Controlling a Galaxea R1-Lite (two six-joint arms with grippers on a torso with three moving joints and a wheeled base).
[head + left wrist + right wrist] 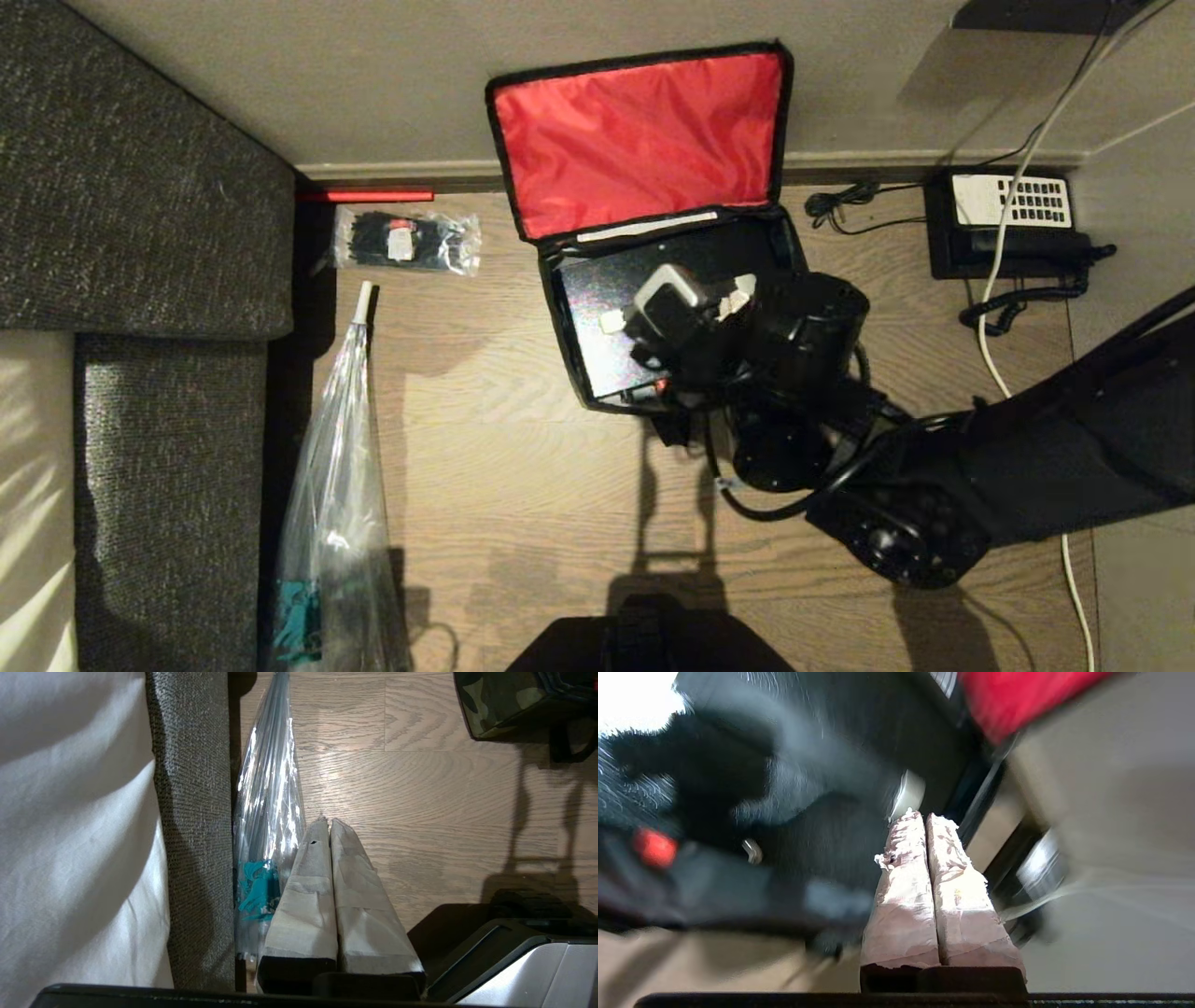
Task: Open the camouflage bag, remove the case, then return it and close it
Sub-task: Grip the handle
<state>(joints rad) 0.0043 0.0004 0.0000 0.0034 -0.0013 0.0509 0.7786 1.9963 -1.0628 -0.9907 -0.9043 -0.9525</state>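
By the floor's far wall edge, the camouflage soft bag [569, 317] lies open, its red lid leaning on the wall so the black boxy case [607, 289] shows; the right gripper [681, 303] hovers over it, fingers [920, 858] together on nothing, likely lining up.

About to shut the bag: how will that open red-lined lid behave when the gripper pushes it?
The lid is probably floppy: its red lining is wrinkled thin fabric, and it seems to lean on the wall rather than stand alone. It would likely fold along its edge at the camouflage bag and may sag onto the case.
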